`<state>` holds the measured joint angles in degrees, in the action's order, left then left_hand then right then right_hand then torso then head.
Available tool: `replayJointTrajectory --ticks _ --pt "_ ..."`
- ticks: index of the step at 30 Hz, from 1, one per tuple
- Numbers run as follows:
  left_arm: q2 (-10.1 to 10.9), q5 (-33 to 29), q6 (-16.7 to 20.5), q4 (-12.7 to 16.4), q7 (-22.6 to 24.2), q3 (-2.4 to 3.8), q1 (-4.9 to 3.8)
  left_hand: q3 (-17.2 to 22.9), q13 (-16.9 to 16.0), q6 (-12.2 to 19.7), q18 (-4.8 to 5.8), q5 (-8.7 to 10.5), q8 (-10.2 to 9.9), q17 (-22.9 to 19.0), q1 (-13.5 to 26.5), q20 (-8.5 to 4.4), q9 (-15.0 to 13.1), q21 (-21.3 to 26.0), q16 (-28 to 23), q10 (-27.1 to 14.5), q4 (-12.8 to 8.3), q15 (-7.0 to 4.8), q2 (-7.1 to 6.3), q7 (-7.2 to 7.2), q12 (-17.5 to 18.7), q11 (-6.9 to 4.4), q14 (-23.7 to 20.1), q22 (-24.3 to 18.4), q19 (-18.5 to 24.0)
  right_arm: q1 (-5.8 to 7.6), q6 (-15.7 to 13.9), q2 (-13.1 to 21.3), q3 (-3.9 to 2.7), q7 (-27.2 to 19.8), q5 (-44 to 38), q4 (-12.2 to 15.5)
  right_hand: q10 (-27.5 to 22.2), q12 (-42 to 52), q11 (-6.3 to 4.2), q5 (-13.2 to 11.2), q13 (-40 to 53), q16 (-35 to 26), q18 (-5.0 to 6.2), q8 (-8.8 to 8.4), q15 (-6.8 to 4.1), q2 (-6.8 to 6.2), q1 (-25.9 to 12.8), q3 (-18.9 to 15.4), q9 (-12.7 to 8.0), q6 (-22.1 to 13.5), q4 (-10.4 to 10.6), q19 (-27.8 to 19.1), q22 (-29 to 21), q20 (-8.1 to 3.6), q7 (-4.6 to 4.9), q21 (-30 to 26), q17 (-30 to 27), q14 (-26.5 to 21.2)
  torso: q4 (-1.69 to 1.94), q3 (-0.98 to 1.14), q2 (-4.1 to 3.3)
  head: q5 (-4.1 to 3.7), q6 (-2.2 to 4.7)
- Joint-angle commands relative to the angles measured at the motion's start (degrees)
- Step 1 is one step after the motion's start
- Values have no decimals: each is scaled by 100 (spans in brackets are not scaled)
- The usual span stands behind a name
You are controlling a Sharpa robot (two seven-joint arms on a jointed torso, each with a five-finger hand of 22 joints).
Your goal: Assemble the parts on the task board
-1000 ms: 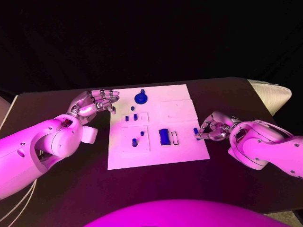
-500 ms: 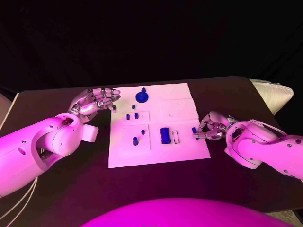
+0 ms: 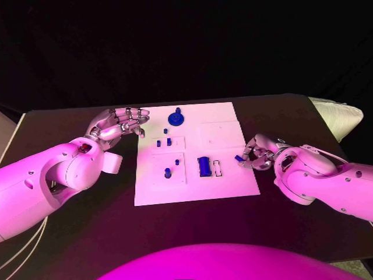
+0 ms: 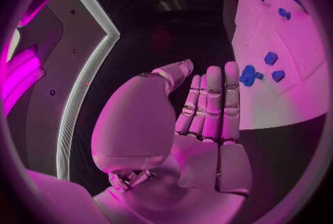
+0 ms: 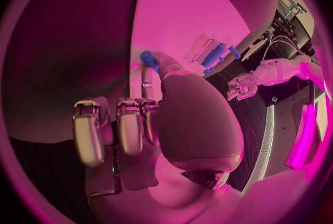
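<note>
The white task board (image 3: 224,125) lies mid-table. On it are a round blue part (image 3: 176,119), a blue block (image 3: 203,167) and several small blue parts, one of them (image 3: 167,172) near the left side. My right hand (image 3: 259,154) is at the board's right edge and pinches a small blue part (image 3: 239,158) between thumb and finger; the right wrist view shows that small blue part (image 5: 149,58) at the fingertips over the board (image 5: 187,7). My left hand (image 3: 119,123) hovers by the board's far left corner, fingers extended, holding nothing; the left wrist view shows this left hand (image 4: 205,118) beside the board (image 4: 277,101).
A pale padded object (image 3: 338,116) sits at the table's far right edge. The black table (image 3: 85,233) stretches around the board. The right wrist view shows the blue block (image 5: 213,54) and my left hand (image 5: 243,86) beyond it.
My right hand has shifted slightly inward and away along the board's right edge with the small blue part. The left hand has hardly moved. The camera has shifted a little.
</note>
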<state>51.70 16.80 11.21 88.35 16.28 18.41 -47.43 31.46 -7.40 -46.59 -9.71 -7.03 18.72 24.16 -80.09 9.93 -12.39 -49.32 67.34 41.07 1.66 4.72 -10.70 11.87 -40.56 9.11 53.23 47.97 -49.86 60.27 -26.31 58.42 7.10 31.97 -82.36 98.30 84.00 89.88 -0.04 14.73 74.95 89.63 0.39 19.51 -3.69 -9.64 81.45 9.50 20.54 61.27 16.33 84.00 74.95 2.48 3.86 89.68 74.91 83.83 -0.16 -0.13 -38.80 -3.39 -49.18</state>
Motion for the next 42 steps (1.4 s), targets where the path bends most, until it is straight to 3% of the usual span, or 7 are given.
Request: replayJointTrajectory --ticks 1,7,16,27,38,42 --pt "-2 -31 -80 20 40 5 2 -19 4 46 -84 -38 37 -5 -23 18 8 19 25 -40 2 5 10 31 -25 -14 -48 -8 -40 -74 211 -23 51 219 -183 -3 600 12 -51 212 1505 -6 -39 68 -52 7 107 267 13 67 -6 600 1505 -58 -18 32 1394 592 -5 3 -1 -4 7" --pt "2 -31 -81 23 36 5 2 -19 4 46 -84 -38 37 -5 -23 18 8 19 25 -40 2 5 10 31 -25 -14 -48 -8 -40 -89 59 -28 51 201 -110 90 600 12 -83 577 1505 8 -39 135 -79 -87 30 741 69 95 -24 600 1505 -85 -53 32 1434 601 -8 0 0 0 9" --pt "5 -31 -81 23 34 5 2 -20 8 48 -84 -39 46 -7 -19 19 11 23 28 -48 8 5 11 31 -30 -13 -51 -10 -41 -83 -239 96 37 121 317 399 600 12 -90 760 1505 21 -39 201 -85 -184 -237 1030 132 74 -1 600 1505 -94 -57 32 1467 608 -4 0 3 -1 11" --pt "6 -31 -77 27 15 5 2 -17 9 49 -84 -42 50 -8 -20 19 12 24 29 -50 10 5 16 31 -32 -13 -52 -11 -41 -3 -388 134 16 -145 1139 848 600 12 -90 758 1505 20 -39 224 -87 -226 -322 1129 156 56 -19 600 1505 -97 -56 32 1464 607 0 -2 2 6 16" --pt "21 -29 -67 43 -2 5 1 -15 11 51 -84 -45 54 -10 -17 19 13 26 30 -54 16 6 21 31 -35 -12 -53 -13 -43 -1 -421 -115 18 -13 1294 728 600 12 -77 619 1505 20 -39 255 -76 -299 -621 1166 187 37 16 600 1505 -89 -44 32 1466 608 -5 -7 3 -5 23" --pt "24 -29 -70 49 -7 5 1 -14 12 51 -84 -46 56 -10 -18 19 14 26 31 -54 17 6 23 31 -36 -13 -53 -13 -43 -2 -436 -225 19 84 1247 647 600 12 -73 582 1505 21 -39 264 -72 -333 -760 1135 195 34 23 600 1505 -85 -39 32 1468 608 -1 1 0 -27 45"
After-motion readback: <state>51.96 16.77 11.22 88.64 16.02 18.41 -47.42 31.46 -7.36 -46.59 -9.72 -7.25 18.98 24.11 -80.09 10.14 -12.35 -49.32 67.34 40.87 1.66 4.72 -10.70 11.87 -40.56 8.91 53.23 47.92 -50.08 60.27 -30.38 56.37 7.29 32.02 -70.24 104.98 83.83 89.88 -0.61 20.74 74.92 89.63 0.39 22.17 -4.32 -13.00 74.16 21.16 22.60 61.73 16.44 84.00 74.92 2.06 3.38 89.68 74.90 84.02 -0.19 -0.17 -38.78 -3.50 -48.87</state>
